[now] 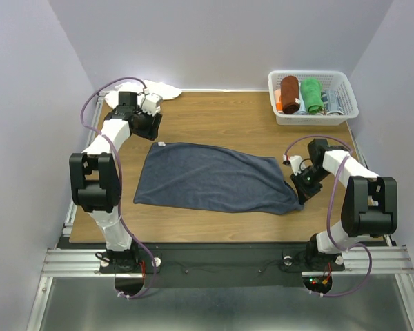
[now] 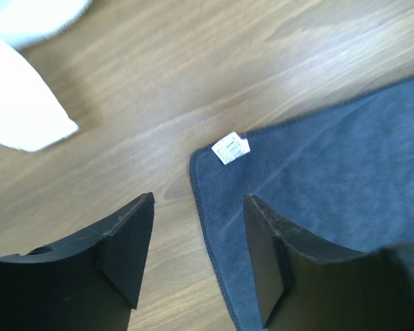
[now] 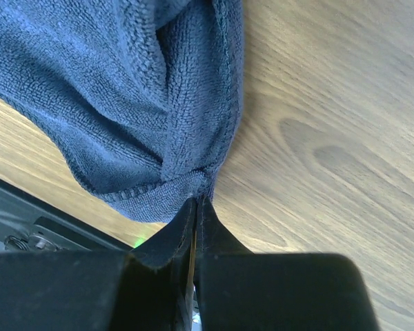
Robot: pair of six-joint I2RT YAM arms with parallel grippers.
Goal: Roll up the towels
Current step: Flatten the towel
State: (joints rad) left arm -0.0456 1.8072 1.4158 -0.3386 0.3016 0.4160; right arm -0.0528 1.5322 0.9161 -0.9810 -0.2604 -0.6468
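Observation:
The dark slate blue-grey towel point(image 1: 214, 178) lies spread flat in the middle of the table. My left gripper point(image 1: 152, 127) is open and empty, just above the towel's far-left corner by its white label point(image 2: 231, 147). In the left wrist view the gripper point(image 2: 200, 207) straddles the towel's left hem point(image 2: 331, 179). My right gripper point(image 1: 300, 192) is shut on the towel's near-right corner, and in the right wrist view the gripper point(image 3: 196, 203) pinches the bunched cloth point(image 3: 124, 89). The white towel point(image 1: 162, 89) lies crumpled at the back left, behind my left gripper, and also shows in the left wrist view point(image 2: 21, 117).
A white basket point(image 1: 310, 118) stands at the back right corner. It holds a rolled rust-brown towel point(image 1: 288, 93), a rolled bright green towel point(image 1: 312, 94) and other rolls. The table's near edge runs well below the blue-grey towel's hem.

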